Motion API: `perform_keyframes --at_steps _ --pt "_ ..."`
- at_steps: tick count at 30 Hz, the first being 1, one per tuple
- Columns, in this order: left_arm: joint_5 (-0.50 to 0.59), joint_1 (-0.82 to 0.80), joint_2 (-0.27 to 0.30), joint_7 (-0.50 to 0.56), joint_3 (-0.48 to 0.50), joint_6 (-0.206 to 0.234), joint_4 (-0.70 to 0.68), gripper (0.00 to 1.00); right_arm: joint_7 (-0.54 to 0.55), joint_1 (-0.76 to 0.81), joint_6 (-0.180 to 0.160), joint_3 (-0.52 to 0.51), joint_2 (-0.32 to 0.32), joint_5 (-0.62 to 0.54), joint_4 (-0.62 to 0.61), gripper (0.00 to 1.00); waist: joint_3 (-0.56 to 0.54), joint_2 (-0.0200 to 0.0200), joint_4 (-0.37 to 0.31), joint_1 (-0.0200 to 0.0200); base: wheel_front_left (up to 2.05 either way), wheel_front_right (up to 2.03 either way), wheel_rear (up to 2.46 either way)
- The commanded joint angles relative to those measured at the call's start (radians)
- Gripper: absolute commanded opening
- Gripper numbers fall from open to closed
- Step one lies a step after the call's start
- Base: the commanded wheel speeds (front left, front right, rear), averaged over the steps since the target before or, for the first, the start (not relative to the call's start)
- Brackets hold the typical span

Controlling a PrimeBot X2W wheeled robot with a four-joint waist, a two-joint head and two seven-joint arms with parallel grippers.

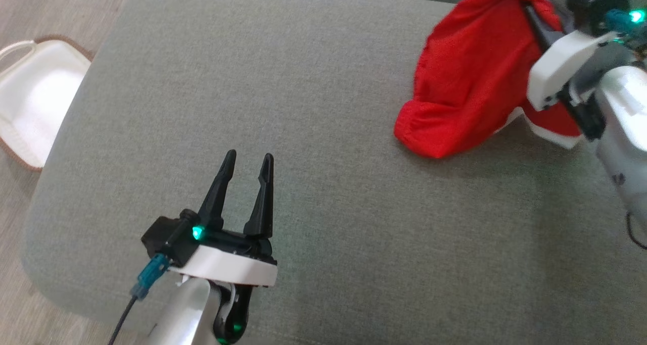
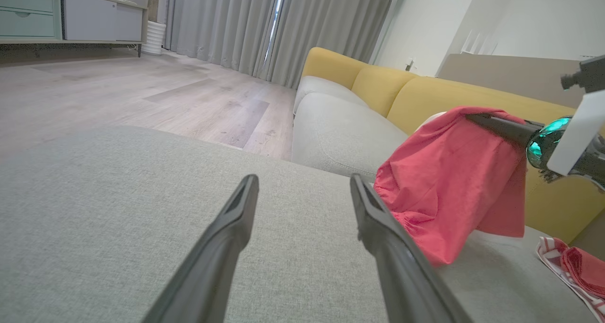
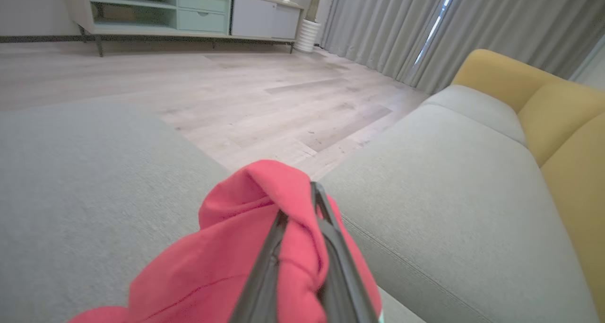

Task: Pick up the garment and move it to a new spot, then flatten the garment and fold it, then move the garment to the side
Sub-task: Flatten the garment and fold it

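Observation:
The garment [image 1: 470, 77] is red cloth with a white-trimmed part, bunched at the far right of the grey cushion [image 1: 313, 133]. My right gripper [image 1: 528, 6] is shut on a fold near its top, and the cloth hangs down from the fingers with its lower edge on the cushion. In the right wrist view the two dark fingers [image 3: 331, 238] pinch the red garment [image 3: 227, 266] between them. My left gripper [image 1: 248, 159] stands open over the cushion's near left, well apart from the cloth. From the left wrist the garment [image 2: 449, 181] drapes to the right of the open fingers [image 2: 373, 205].
A white bag with brown trim [image 1: 30, 97] lies on the wooden floor left of the cushion. A sofa with a grey seat [image 2: 340, 134] and yellow back [image 2: 425, 96] stands beyond. A second striped red-and-white cloth [image 2: 572, 266] lies at the cushion's right end.

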Motion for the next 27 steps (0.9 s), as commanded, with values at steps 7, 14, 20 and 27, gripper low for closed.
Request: perform_keyframes --at_steps 7,14,20,27 --pt "-0.011 -0.045 0.003 -0.006 0.016 -0.006 -0.032 1.0 -0.079 -0.111 0.007 -0.136 0.036 -0.17 0.234 1.0 0.031 0.0 0.036 0.0 0.0 0.0 0.0" --pt "-0.007 -0.036 0.004 -0.006 0.032 -0.006 -0.025 1.0 -0.129 -0.108 0.007 -0.212 0.091 -0.242 0.345 1.0 0.008 0.0 0.017 0.0 0.0 0.0 0.0" --pt "0.002 -0.016 0.005 -0.006 0.05 -0.006 -0.03 1.0 -0.151 -0.026 0.007 -0.272 0.133 -0.238 0.295 1.0 -0.034 0.0 -0.038 0.0 0.0 0.0 0.0" --pt "0.018 0.026 0.007 -0.006 0.091 -0.006 -0.053 1.0 -0.152 0.268 0.007 -0.417 0.18 -0.232 -0.033 1.0 -0.087 0.0 -0.132 0.0 0.0 0.0 0.0"
